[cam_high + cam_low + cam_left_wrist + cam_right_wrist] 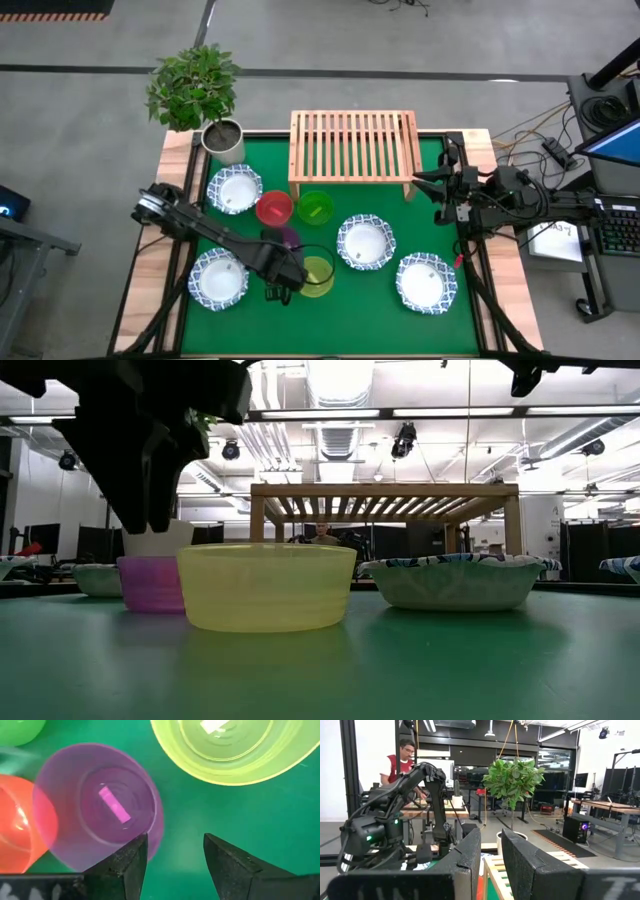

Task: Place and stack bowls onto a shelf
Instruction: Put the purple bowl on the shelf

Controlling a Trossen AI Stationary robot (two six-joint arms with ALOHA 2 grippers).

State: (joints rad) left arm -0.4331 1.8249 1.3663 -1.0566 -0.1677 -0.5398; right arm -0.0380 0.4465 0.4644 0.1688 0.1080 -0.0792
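My left gripper [282, 258] is open and points down just above the purple bowl [289, 237], at its near-left rim. In the left wrist view one finger [125, 862] overlaps that rim [150, 840] and the other [230, 865] is over bare mat. In the low view the gripper [150, 525] ends a little above the purple bowl [150, 582]. The yellow-green bowl [317, 275] stands just to its right. The red [274, 208] and green [316, 207] bowls stand in front of the wooden shelf [352, 150]. My right gripper [420, 185] hovers by the shelf's right end, open by a narrow gap [491, 845].
Several white blue-rimmed bowls rest on the green mat: far left [234, 190], near left [218, 278], middle [365, 243] and near right [425, 282]. A potted plant [223, 140] stands at the far left corner. A person [402, 760] shows beyond the table.
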